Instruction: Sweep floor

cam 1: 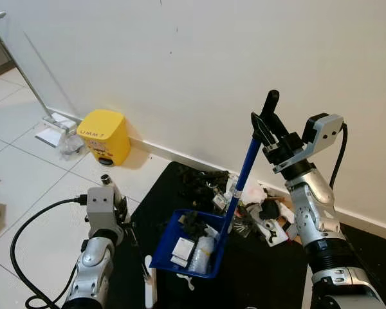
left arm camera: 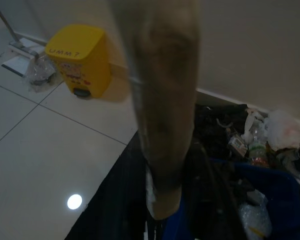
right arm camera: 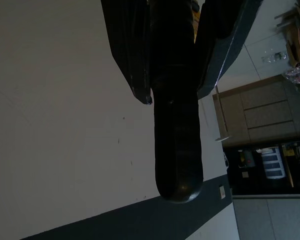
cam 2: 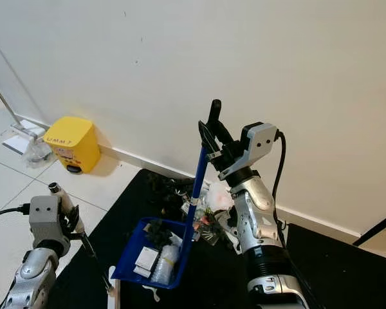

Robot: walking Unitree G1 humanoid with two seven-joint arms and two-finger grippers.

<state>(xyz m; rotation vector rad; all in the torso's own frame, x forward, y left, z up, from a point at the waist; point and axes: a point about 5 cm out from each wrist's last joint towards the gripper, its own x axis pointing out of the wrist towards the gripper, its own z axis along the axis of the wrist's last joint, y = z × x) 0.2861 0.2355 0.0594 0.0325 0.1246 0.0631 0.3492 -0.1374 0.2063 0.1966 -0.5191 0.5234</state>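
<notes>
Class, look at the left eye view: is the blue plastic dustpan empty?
No. The blue plastic dustpan holds litter, including a clear plastic bottle and small white packets.

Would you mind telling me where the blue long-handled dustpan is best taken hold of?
Judging by its pose, grip the black handle end atop the blue long-handled dustpan, from the side. The shaft rises tall and slim above the loaded tray, so a high hold keeps it level. The right gripper is clamped there.
</notes>
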